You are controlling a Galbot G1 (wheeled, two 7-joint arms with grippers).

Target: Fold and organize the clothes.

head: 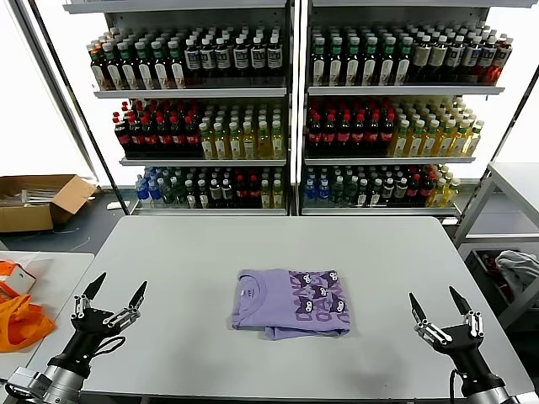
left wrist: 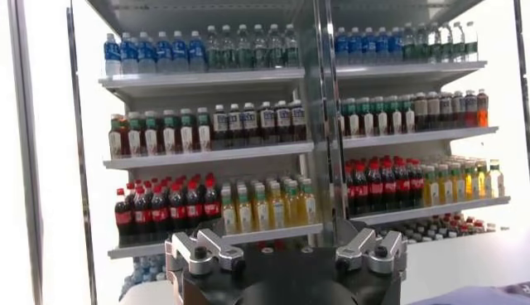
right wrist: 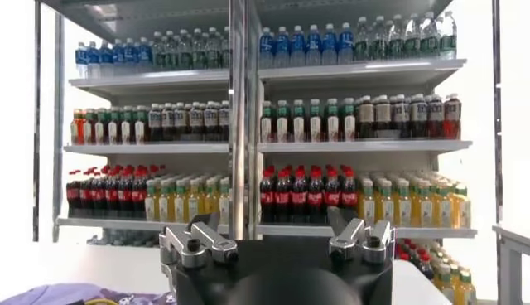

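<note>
The folded T-shirt (head: 291, 303) lies mid-table (head: 185, 261), between the left gripper (head: 115, 290) and right gripper (head: 439, 303), both wide open near the table's front edge.

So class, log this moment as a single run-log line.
T-shirt: folded, mid-table, print up | left pincer: open, raised near-left, apart | right pincer: open, raised near-right, apart | table

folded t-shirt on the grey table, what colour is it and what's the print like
Lavender-purple cotton T-shirt, with a dark purple-and-white graphic print on its right half; clearest in the head view.
</note>
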